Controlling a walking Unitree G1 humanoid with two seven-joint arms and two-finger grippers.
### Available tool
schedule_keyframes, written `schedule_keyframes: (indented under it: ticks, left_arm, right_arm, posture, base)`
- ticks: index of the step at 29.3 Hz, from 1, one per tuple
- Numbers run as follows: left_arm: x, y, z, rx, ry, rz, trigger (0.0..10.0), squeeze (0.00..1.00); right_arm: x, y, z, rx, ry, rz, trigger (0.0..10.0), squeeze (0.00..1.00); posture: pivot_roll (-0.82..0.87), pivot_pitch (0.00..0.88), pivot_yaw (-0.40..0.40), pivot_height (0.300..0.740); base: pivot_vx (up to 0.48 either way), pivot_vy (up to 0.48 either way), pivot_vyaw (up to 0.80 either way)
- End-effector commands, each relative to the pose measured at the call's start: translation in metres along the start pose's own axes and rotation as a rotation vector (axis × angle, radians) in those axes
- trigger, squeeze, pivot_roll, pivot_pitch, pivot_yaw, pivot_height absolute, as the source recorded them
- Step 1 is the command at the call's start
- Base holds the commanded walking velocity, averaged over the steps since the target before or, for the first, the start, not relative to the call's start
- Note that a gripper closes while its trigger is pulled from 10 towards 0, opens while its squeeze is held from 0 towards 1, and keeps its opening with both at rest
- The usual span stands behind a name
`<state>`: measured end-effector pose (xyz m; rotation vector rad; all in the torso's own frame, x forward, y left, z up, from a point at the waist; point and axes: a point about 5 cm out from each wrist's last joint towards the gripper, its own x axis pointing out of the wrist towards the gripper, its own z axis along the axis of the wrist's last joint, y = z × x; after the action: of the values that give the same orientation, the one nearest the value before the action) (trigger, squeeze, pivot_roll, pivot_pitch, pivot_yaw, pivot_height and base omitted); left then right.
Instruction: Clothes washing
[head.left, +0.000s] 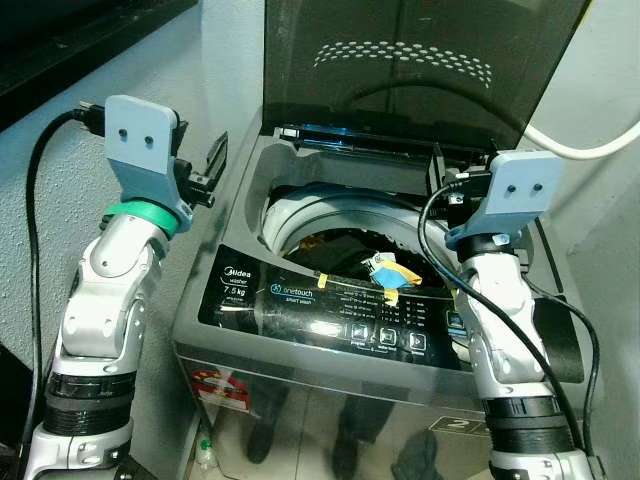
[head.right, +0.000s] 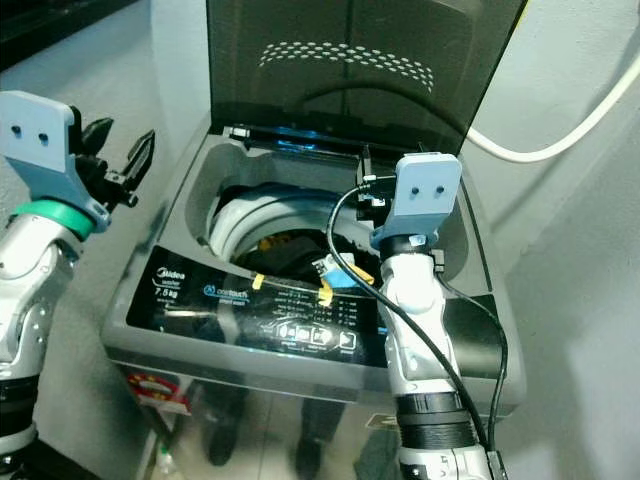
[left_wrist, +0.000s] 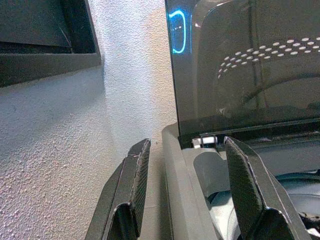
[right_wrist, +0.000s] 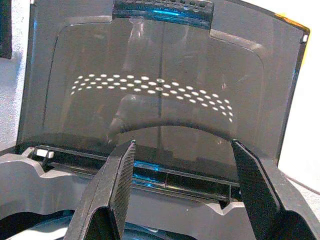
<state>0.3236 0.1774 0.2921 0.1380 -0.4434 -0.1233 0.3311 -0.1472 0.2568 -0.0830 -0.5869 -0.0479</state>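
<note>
Clothes (head.left: 335, 247), a dark heap inside the white drum of the grey top-loading washing machine (head.left: 300, 330), lie reachable beneath its raised smoked lid (head.left: 400, 60), while left pincer (head.left: 205, 170) and right pincer (right_wrist: 185, 190) hover apart, empty.

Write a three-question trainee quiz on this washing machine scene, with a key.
1. True or false: the washing machine lid is raised.
2. The left gripper is: A) inside the drum, B) beside the machine's left rear corner, C) on the control panel.
3. What lies in the drum?

Key: 1 true. 2 B. 3 Dark clothes, with a yellow and blue item at the front edge.
</note>
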Motion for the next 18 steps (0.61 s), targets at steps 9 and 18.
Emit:
schedule_keyframes:
  ticks: [9, 18]
  left_arm:
    - [-0.010, -0.010, -0.019, -0.068, 0.064, 0.044, 10.0, 0.00]
    - [0.001, -0.013, -0.021, -0.090, 0.068, 0.028, 10.0, 0.00]
  right_arm:
    - [-0.007, 0.033, -0.010, 0.079, 0.055, 0.116, 10.0, 0.00]
    - [-0.012, 0.034, -0.010, 0.091, 0.064, 0.078, 10.0, 0.00]
  posture:
    - [0.13, 0.000, -0.010, 0.740]
    - [0.11, 0.000, 0.019, 0.740]
  base:
    - [0.000, 0.000, 0.00]
    - [-0.057, 0.000, 0.00]
